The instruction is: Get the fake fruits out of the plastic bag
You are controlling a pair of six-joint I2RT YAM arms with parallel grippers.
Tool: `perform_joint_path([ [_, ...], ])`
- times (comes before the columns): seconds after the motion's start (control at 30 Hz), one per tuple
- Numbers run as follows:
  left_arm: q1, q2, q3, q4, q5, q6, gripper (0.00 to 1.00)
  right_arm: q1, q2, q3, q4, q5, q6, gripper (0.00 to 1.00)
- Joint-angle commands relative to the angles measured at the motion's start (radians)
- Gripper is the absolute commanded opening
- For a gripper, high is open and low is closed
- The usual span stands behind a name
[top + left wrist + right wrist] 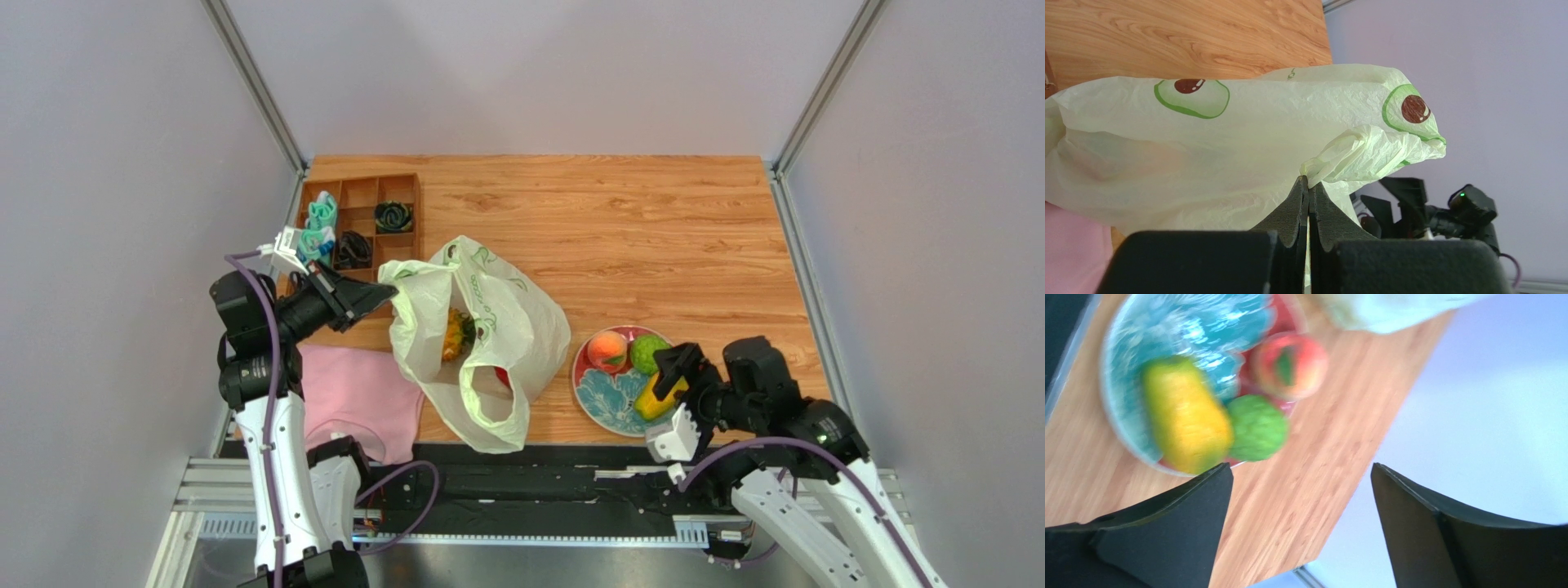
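The plastic bag (491, 321) is pinched at its rim by the closed left gripper (1309, 185), with a pineapple (456, 333) inside, just past the fingertips. The mango (1186, 419), peach (1289, 364) and green ball (1258, 427) lie on the plate (1189, 327) just beyond the right gripper (1301, 470), whose jaws are spread wide and empty.

Wooden table (638, 233), light grain, pale walls on three sides. Round red-and-teal flower-patterned plate (610, 398) near front right. Pink cloth (362, 392) flat at front left. Wooden compartment tray (399, 179) at back left corner, holding teal item (321, 214), dark coiled item (394, 218), black item (353, 250).
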Motion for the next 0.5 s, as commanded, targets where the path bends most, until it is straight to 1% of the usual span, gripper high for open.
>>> perform_joint_path([
  [0.0, 0.004, -0.005, 0.002, 0.002, 0.059, 0.013, 0.00, 0.000, 0.118, 0.199, 0.181, -0.188, 0.305, 0.96],
  [0.03, 0.004, 0.000, 0.005, 0.004, 0.088, 0.022, 0.00, 0.021, 0.198, 0.234, 0.322, -0.232, 0.389, 0.99],
  [0.07, 0.005, 0.003, 0.008, 0.005, 0.105, 0.034, 0.00, 0.049, 0.239, 0.262, 0.400, -0.224, 0.594, 0.99],
  [0.1, 0.004, 0.001, 0.011, 0.001, 0.122, 0.060, 0.00, 0.090, 0.292, 0.317, 0.476, -0.193, 0.691, 0.99],
  [0.13, 0.004, 0.007, 0.031, -0.016, 0.151, 0.080, 0.00, 0.191, 0.341, 0.348, 0.602, -0.085, 0.777, 0.96],
  [0.17, 0.005, 0.012, 0.049, -0.042, 0.165, 0.106, 0.00, 0.234, 0.460, 0.383, 0.630, -0.047, 0.924, 0.94],
  [0.2, 0.010, 0.015, 0.072, -0.138, 0.166, 0.195, 0.00, 0.268, 0.522, 0.507, 0.631, -0.038, 0.980, 0.91],
  [0.23, 0.014, 0.020, 0.129, -0.192, 0.159, 0.247, 0.00, 0.326, 0.582, 0.573, 0.588, -0.073, 1.046, 0.82],
  [0.27, 0.013, 0.026, 0.154, -0.244, 0.151, 0.299, 0.00, 0.349, 0.710, 0.650, 0.566, -0.101, 1.107, 0.77],
  [0.3, 0.013, 0.032, 0.175, -0.331, 0.145, 0.370, 0.00, 0.366, 0.760, 0.758, 0.553, -0.131, 1.239, 0.72],
  [0.33, 0.014, 0.044, 0.204, -0.355, 0.128, 0.381, 0.00, 0.389, 0.815, 0.807, 0.551, -0.191, 1.301, 0.66],
  [0.37, 0.017, 0.043, 0.214, -0.368, 0.126, 0.383, 0.00, 0.400, 0.892, 0.839, 0.557, -0.220, 1.355, 0.64],
  [0.4, 0.024, 0.041, 0.226, -0.383, 0.098, 0.380, 0.00, 0.411, 0.923, 0.865, 0.566, -0.246, 1.419, 0.60],
  [0.47, 0.033, 0.049, 0.287, -0.427, 0.068, 0.402, 0.00, 0.464, 0.960, 0.888, 0.632, -0.268, 1.456, 0.58],
])
